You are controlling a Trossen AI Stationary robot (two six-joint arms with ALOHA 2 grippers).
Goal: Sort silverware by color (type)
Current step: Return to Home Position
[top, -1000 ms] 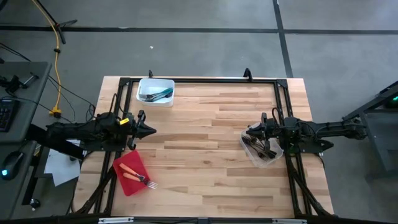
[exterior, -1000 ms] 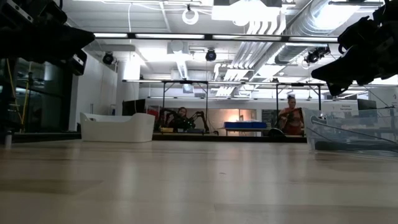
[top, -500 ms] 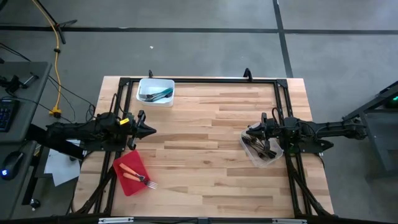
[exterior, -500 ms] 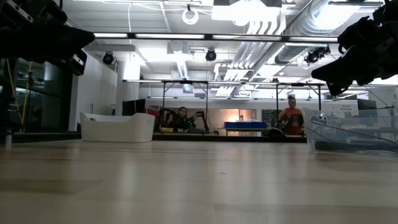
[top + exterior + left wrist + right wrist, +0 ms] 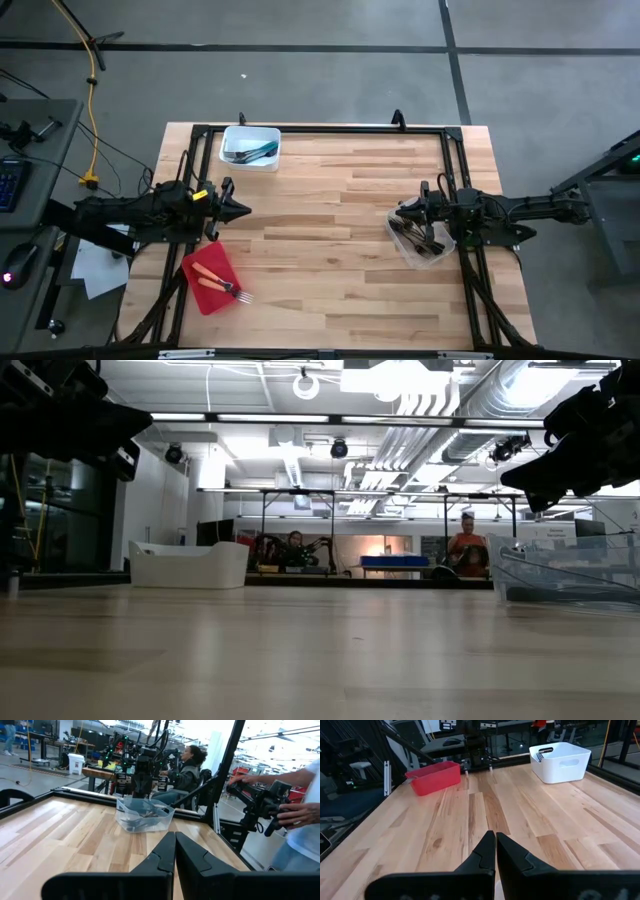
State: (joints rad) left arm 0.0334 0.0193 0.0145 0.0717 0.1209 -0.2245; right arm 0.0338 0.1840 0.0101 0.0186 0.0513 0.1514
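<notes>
My left gripper (image 5: 238, 209) hangs near the table's (image 5: 330, 250) left edge, fingers pressed together on nothing. The orange forks (image 5: 215, 280) lie in the red tray (image 5: 203, 300) toward the front-left corner, the teal-blue forks (image 5: 258, 152) in the white tub (image 5: 228, 140) far-left. My right gripper (image 5: 403, 212), likewise closed and empty, hovers over the clear tub (image 5: 442, 252) of dark forks (image 5: 425, 240) by the right edge. Every piece I see is binned, so I judge both arms need only draw back.
</notes>
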